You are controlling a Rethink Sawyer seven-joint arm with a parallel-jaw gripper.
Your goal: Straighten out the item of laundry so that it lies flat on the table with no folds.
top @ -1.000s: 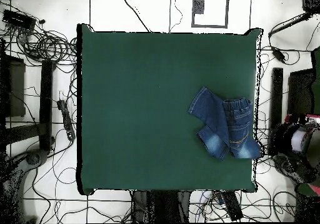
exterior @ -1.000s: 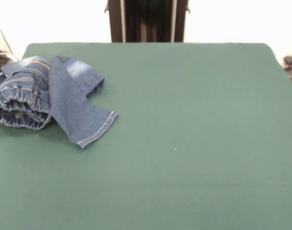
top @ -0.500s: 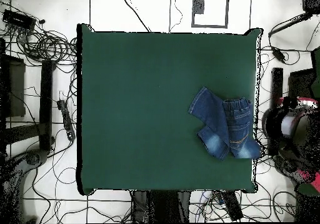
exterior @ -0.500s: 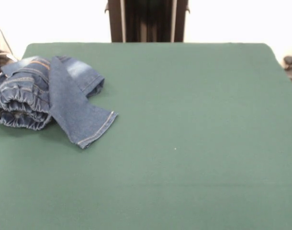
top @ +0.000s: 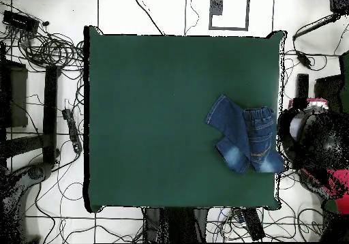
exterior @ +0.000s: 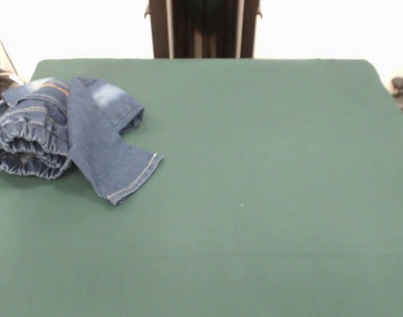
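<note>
Your gripper's state can't be told from either view, and the crumpled blue denim jeans bunched against the edge of the dark green cloth-covered table could slide off if you tug outward.

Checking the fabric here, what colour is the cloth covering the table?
Plain dark green table cloth, clearest in the front view.

Many black cables lie coiled and tangled on the white tiled floor around all sides. A dark framed square panel sits on the floor. A dark stand stands among the cables.
</note>
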